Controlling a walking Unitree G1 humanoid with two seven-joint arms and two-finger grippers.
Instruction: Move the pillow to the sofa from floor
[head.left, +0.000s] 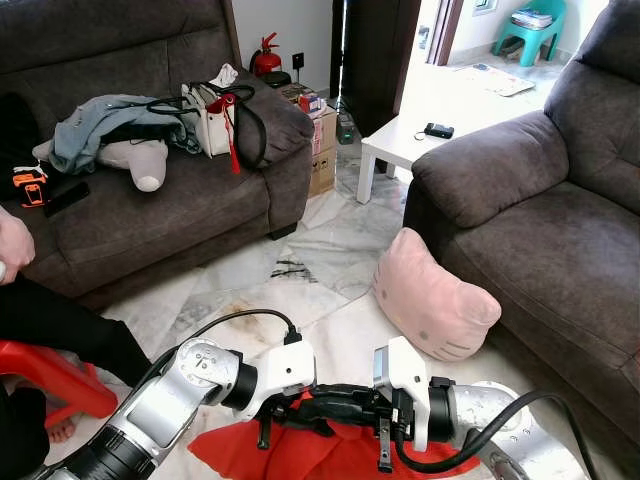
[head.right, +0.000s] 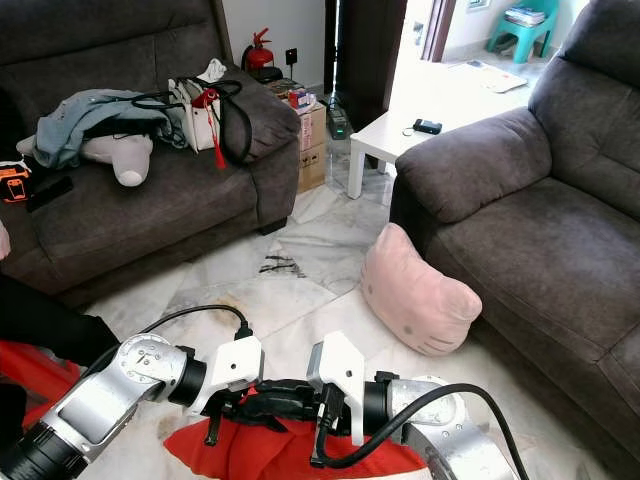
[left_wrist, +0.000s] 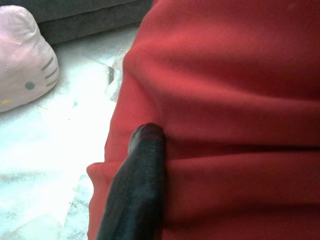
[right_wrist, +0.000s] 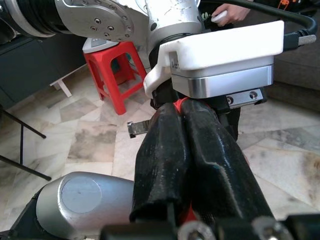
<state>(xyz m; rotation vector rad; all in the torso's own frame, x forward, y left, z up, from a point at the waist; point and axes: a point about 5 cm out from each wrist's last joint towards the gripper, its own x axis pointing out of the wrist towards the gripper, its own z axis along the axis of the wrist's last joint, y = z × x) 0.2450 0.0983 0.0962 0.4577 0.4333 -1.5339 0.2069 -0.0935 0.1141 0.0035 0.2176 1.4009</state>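
The pink cat-face pillow (head.left: 435, 300) rests on the marble floor, leaning against the front of the grey sofa (head.left: 560, 240) on my right. Both arms meet low in front of me over a red cloth (head.left: 300, 455), a short way from the pillow. My left gripper (head.left: 345, 408) points toward the right arm and lies against the red cloth (left_wrist: 225, 100). The pillow (left_wrist: 25, 55) sits off to one side in the left wrist view. My right gripper (right_wrist: 180, 107) is shut, its two black fingers pressed together and aimed at the left wrist.
A second grey sofa (head.left: 150, 220) on the left holds clothes, a white bag (head.left: 215, 120) and a plush toy. A person's hand (head.left: 12, 245) and dark leg are at far left beside a red stool (head.left: 45, 375). A white low table (head.left: 400, 140) stands behind.
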